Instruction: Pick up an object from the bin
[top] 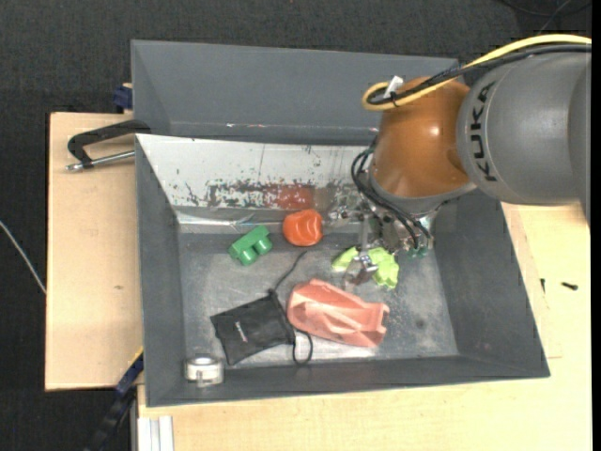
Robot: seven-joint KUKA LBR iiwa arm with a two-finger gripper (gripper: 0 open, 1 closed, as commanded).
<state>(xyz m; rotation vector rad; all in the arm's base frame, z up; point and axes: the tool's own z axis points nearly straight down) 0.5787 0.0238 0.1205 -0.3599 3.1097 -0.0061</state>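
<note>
Lime-green plastic toy (369, 271) is lying directly beneath the gripper (375, 250). Gripper is hanging low; cannot tell whether it is wide or narrow.

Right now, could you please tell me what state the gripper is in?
The gripper: open or closed cannot be told; it is down at the lime-green toy, just above the pink bag.

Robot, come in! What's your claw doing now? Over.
Gripper low over yellow-green thing, mid-right of bin. Pink crumpled thing close beside it, nearer the camera. Orange lump apart, to its left.
</note>
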